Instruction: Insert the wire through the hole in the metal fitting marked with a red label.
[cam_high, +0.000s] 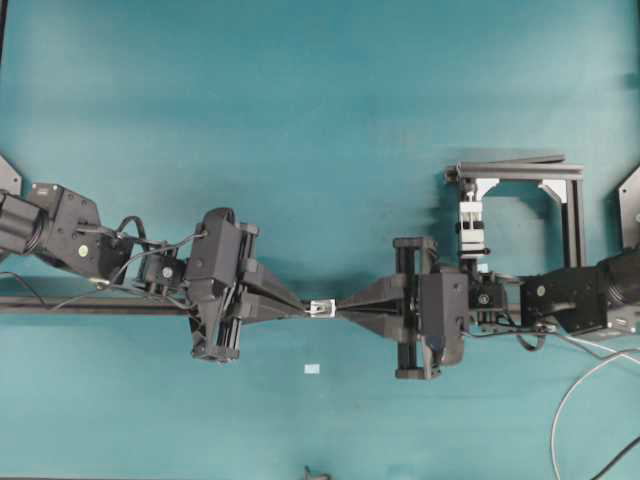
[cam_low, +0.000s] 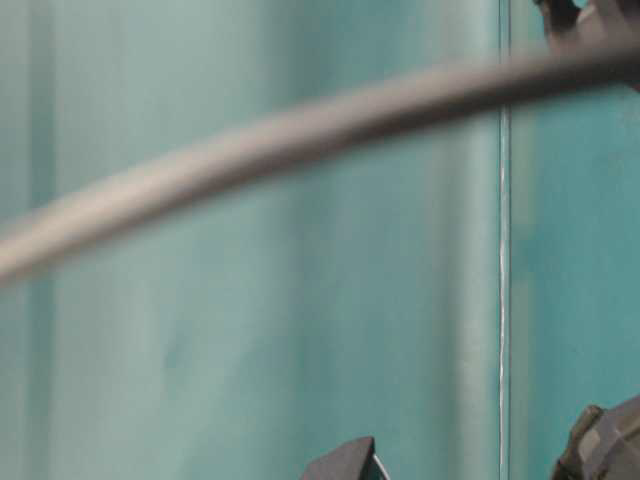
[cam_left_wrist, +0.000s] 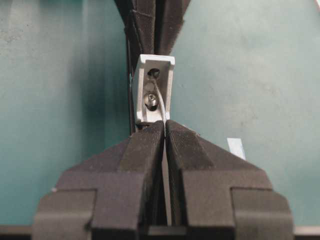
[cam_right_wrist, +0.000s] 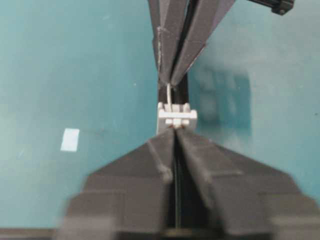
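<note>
Pinching the wire (cam_left_wrist: 161, 102), left gripper (cam_left_wrist: 164, 129) is fully closed just beside the metal fitting (cam_left_wrist: 155, 89); wire enters fitting. Right gripper (cam_right_wrist: 175, 131) opposite: jaws slightly apart, grip can't be told.

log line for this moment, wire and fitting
thin silvery wire: pinched in left fingers, entering small silvery square metal fitting | right fingers: tips at fitting, slightly parted
</note>
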